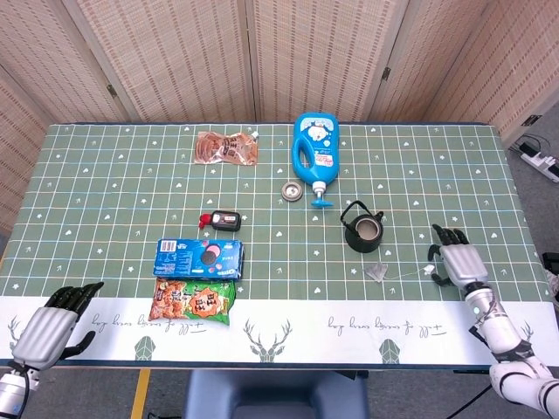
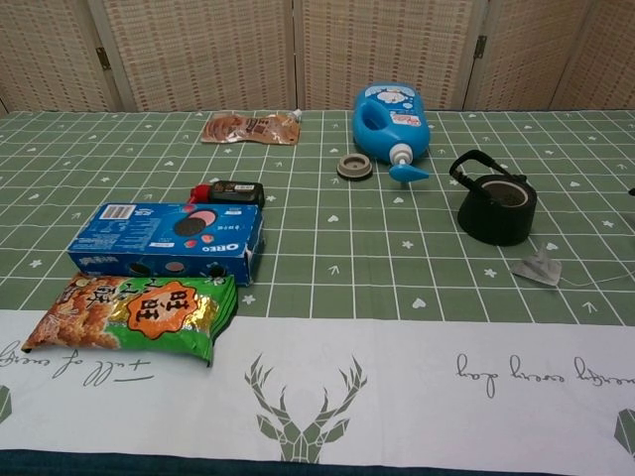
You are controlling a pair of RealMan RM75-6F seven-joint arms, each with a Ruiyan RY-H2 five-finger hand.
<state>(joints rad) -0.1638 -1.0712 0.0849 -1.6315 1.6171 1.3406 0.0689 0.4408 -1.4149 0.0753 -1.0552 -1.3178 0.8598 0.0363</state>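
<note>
Head view: my right hand, fingers apart and holding nothing, sits just right of the tea bag's tag; tea bag lies further left, string running left-right.

A small translucent tea bag lies flat on the green checked cloth, just in front of the black kettle. Its thin white string runs rightward to a small paper tag, which lies beside the right hand.

Head view high overhead, chest view low, same table.
</note>
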